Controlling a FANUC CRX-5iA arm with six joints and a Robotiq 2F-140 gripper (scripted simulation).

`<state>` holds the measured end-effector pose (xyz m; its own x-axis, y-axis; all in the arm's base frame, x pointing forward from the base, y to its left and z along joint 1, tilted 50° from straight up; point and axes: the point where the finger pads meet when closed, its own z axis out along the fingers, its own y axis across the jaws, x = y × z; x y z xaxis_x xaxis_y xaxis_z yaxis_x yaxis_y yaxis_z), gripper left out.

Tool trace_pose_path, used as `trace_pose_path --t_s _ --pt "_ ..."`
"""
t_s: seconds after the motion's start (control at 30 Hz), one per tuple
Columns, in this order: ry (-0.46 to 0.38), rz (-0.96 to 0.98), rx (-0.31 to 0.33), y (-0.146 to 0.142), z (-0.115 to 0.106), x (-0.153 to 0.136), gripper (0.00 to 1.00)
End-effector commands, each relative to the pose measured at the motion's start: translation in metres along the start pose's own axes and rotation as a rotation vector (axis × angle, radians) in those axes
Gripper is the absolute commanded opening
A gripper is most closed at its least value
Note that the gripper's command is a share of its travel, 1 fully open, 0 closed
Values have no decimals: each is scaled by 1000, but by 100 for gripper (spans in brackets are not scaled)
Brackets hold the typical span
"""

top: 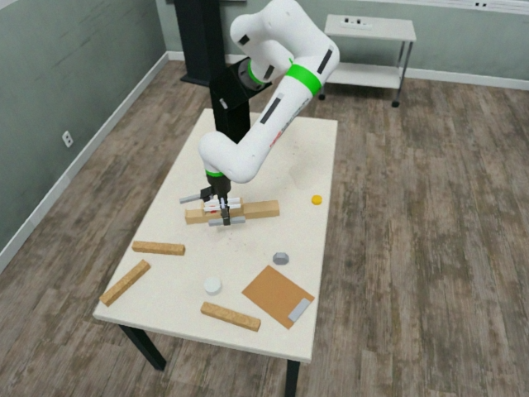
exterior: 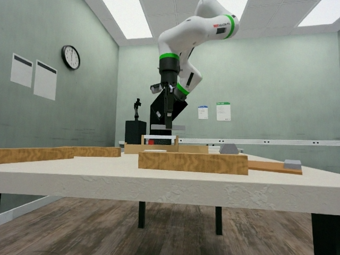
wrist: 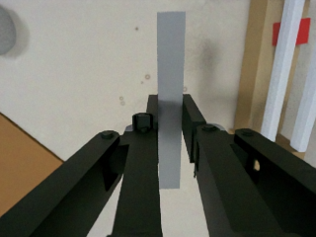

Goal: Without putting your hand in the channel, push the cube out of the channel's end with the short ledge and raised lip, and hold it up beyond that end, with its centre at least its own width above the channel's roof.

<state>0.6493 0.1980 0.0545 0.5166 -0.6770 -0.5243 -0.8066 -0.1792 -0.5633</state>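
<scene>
My gripper is shut on a flat grey stick and holds it level, a little above the table, just in front of the channel. The channel is a wooden trough with white roof bars over its middle. The red cube sits inside under the bars. The arm hides part of the channel in the top view.
A second grey stick lies behind the channel. Three wooden blocks, a white puck, a grey hexagonal piece, a brown board and a yellow disc lie on the table.
</scene>
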Motion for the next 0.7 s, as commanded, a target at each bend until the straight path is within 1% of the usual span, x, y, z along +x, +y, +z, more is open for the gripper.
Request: trace_pose_path --t_s 0.0,0.03,0.07,0.13,0.2,0.23,0.3,0.47,0.53,0.63,0.67 --pt "1 0 1 0 -1 -1 10" --pt "1 -1 1 3 0 -6 10" --pt "0 -1 2 9 1 -19 10" --pt "0 -1 2 9 1 -19 10" --pt "-1 -2 3 36 3 -63 10" --pt "-1 -3 3 49 3 -78 10" --pt "-1 -4 2 64 2 -90 10" --pt "1 -4 1 112 1 -136 10" --pt "1 -4 1 130 5 -155 10" --pt "1 -4 1 132 24 -157 10" --pt "1 -4 1 132 24 -157 10"
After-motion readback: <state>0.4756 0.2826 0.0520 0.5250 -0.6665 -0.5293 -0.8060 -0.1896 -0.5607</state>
